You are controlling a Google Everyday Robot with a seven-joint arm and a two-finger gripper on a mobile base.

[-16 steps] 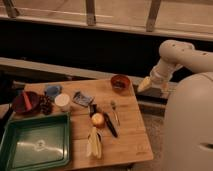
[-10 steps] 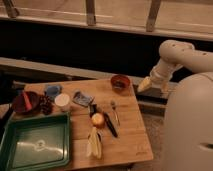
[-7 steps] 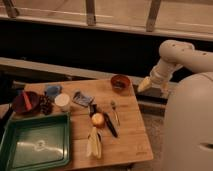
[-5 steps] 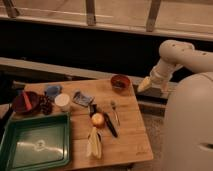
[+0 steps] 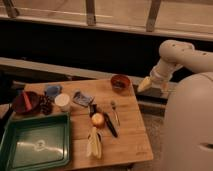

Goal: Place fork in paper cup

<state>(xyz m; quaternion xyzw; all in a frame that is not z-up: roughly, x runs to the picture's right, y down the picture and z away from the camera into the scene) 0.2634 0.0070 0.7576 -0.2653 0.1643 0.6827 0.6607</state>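
The fork (image 5: 115, 111) is small and silvery-grey and lies flat on the wooden table (image 5: 131, 135), right of the apple (image 5: 98, 119). The paper cup (image 5: 62, 101) is white and stands upright near the table's left side, well left of the fork. My gripper (image 5: 152, 86) hangs off the table's right edge, just right of the reddish-brown bowl (image 5: 120, 82), up and to the right of the fork. It holds nothing that I can see.
A black-handled knife (image 5: 107, 123) lies between the apple and the fork. A banana (image 5: 94, 143) lies below the apple. A green tray (image 5: 35, 145) fills the front left. A blue cup-like item (image 5: 52, 90), a packet (image 5: 82, 98) and a dark red bowl (image 5: 26, 101) sit at the back left.
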